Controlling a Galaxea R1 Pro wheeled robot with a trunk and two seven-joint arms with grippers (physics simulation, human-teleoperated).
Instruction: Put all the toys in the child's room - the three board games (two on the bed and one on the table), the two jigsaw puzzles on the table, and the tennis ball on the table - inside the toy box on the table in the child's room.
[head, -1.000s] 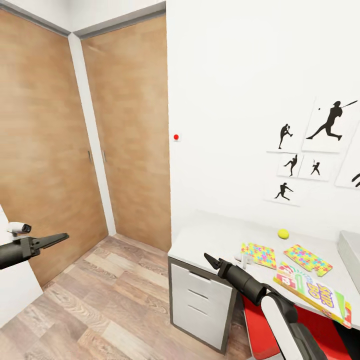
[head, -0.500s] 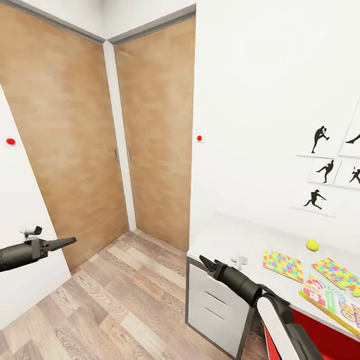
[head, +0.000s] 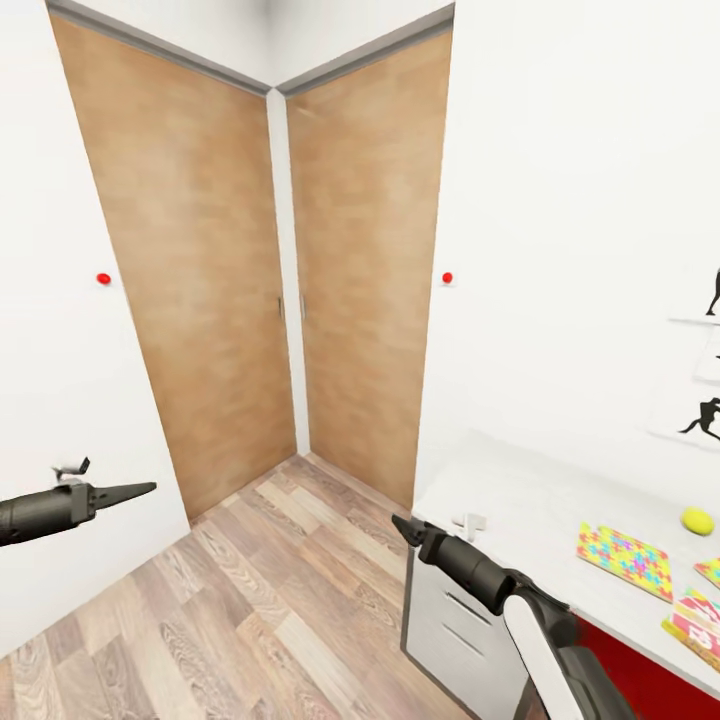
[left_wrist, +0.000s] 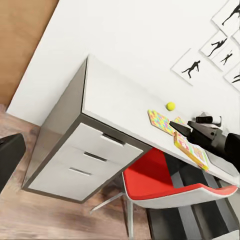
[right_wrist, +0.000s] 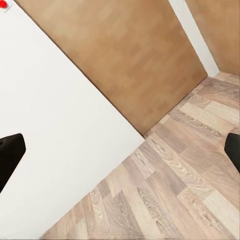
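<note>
A: What's the biggest thing in sight?

B: The table (head: 520, 500), white-topped on a grey frame, with white slot-handled drawers (left_wrist: 85, 160) at its end; it stands against the white wall at the right of the head view, and a red chair (left_wrist: 165, 182) is tucked under it.

A: And what lies on it?

B: A thin puzzle (head: 625, 560) in a pastel yellow, pink, green and blue mosaic, flat on the top; beside it, at the picture's edge, the corner of a printed game box (head: 697, 625) with red and green on it; behind them, near the wall, a small yellow-green ball (head: 697, 520).

A: Where are the grippers?

B: The right gripper (head: 400, 527) hangs over the table's near corner, well short of the puzzle and further still from the ball; in the head view its tips look together, yet its own camera shows dark fingers (right_wrist: 10, 155) at opposite edges, so I cannot tell. The left gripper (head: 148, 488) is out over the wood floor (head: 270, 600), far from the table, its fingers wide apart, holding nothing.
</note>
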